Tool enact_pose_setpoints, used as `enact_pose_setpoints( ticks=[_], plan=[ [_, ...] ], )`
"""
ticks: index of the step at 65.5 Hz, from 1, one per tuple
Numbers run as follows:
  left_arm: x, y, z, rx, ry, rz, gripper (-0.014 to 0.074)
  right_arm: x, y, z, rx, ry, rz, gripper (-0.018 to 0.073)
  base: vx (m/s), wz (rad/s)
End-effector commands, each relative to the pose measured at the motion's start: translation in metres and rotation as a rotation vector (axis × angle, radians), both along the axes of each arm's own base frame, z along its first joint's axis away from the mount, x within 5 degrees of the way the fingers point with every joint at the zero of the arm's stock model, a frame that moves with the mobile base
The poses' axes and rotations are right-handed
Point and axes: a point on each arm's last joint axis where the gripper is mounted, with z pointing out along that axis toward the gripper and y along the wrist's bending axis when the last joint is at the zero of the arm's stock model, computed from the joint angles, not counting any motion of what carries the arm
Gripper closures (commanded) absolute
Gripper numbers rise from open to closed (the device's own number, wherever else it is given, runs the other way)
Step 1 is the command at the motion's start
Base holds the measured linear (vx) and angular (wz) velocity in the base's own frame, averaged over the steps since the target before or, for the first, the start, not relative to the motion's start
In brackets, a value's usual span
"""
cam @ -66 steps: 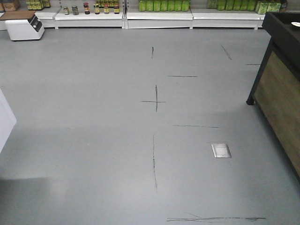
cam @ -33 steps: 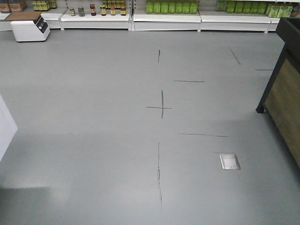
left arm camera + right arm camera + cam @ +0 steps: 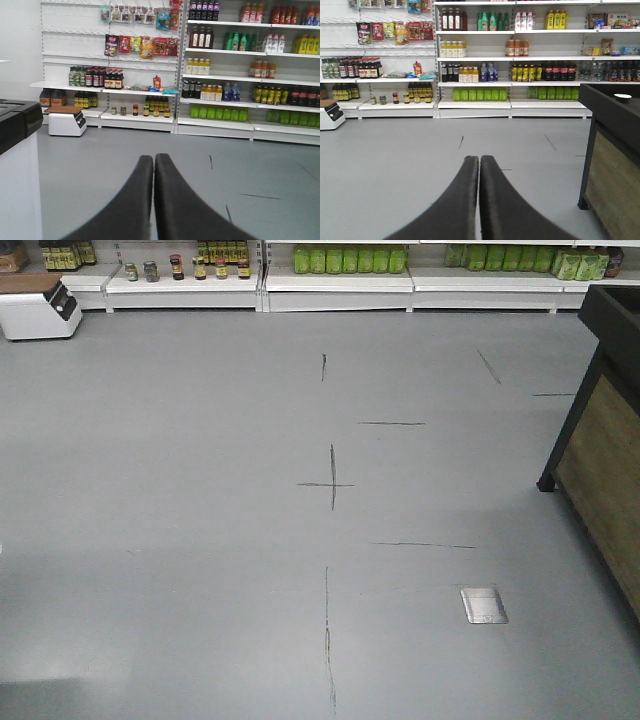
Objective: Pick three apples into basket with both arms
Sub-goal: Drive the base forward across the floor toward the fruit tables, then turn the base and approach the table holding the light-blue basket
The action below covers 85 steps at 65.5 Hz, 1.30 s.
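Note:
No apples and no basket show in any view. In the left wrist view my left gripper (image 3: 153, 159) is shut, its two black fingers pressed together with nothing between them, pointing over grey floor toward store shelves. The right wrist view shows my right gripper (image 3: 479, 160) shut the same way, holding nothing, above the floor. Neither arm appears in the front view.
A dark counter with a wood side panel (image 3: 600, 430) stands at the right. White shelves of bottles and jars (image 3: 340, 270) line the far wall. A white scale (image 3: 38, 308) sits at far left, a metal floor plate (image 3: 484, 605) lower right. A white counter with a black top (image 3: 15, 150) is left.
The front view has shifted: the floor marks and metal plate slid down the frame, and the white object at the left edge has gone out of view.

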Motion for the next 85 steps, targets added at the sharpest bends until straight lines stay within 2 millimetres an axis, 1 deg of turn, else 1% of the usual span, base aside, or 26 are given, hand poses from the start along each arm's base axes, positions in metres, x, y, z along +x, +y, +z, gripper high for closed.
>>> enact_pose_setpoints(
  ticks=[1,42,85],
  plan=[
    [-0.0007,-0.0001,-0.0007,-0.007,-0.063,-0.004,0.0603,-0.0005,0.0001,0.0022,-0.015,-0.069,-0.003,0.0564,0.2,-0.13],
    [-0.0007,-0.0001,-0.0007,-0.007,-0.063,-0.004,0.0603,-0.0005,0.0001,0.0022,-0.015,-0.069,-0.003,0.0564,0.17,-0.25],
    [-0.0007,-0.0001,-0.0007,-0.007,-0.063,-0.004,0.0603,-0.0005,0.0001,0.0022,-0.015,-0.069,-0.003,0.0564,0.13,-0.47]
  ],
)
